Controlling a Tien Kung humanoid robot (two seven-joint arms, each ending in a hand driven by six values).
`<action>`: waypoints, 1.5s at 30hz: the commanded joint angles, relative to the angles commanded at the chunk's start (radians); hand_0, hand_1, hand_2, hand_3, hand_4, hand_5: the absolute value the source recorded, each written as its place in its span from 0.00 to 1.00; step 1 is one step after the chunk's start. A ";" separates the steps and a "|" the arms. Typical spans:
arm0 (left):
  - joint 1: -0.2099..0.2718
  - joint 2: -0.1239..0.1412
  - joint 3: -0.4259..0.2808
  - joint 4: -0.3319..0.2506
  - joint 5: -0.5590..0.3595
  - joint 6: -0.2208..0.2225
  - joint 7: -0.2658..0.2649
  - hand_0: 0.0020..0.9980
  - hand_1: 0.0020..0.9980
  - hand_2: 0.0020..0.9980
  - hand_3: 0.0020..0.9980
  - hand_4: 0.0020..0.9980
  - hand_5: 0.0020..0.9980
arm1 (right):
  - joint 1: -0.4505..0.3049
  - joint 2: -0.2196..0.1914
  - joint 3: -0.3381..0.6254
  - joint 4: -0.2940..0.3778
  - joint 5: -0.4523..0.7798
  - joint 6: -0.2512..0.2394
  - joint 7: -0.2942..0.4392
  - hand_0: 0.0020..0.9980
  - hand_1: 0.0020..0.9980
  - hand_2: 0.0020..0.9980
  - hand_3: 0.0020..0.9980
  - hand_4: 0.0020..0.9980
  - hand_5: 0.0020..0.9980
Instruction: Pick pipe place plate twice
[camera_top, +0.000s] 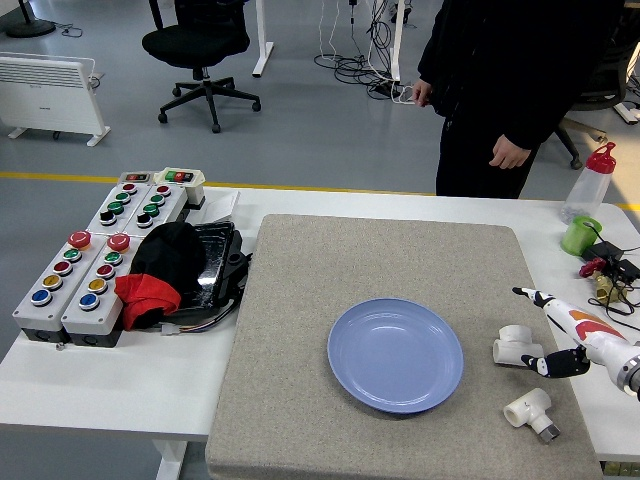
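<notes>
The robot's right hand is reaching in from the table's right edge, its white-and-orange index finger stretched out straight while the dark thumb is held wide open, its tip just beside a white plastic pipe fitting. That fitting is a stubby, smooth tee shape lying on the coarse grey mat near its right edge. A second white pipe fitting, with a metal-looking end, is lying apart from it toward the near right corner. The round blue plate, glossy and shallow, is sitting on the mat left of both fittings and is holding nothing. A person in dark clothing is standing at the far edge, one hand hanging relaxed. Along the left edge, grey button boxes are standing beside a black tray holding black and red cloth. A green cup and a red-capped bottle are standing at the far right corner.
</notes>
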 joint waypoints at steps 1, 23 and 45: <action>0.000 0.000 0.000 0.000 0.000 0.000 0.000 0.74 0.78 0.74 0.71 0.46 1.00 | 0.000 0.000 -0.001 0.000 0.000 0.000 0.000 1.00 0.96 1.00 1.00 0.80 0.21; 0.001 0.001 0.003 -0.001 -0.003 0.001 0.001 0.74 0.78 0.74 0.71 0.46 1.00 | 0.068 0.038 -0.126 -0.096 -0.159 -0.045 -0.061 0.66 0.65 0.62 0.79 0.63 0.00; 0.008 -0.001 0.000 -0.002 0.004 0.001 0.005 0.74 0.78 0.74 0.71 0.46 1.00 | 0.079 0.054 -0.110 -0.025 -0.171 -0.171 -0.013 0.47 0.50 0.52 0.68 0.52 0.00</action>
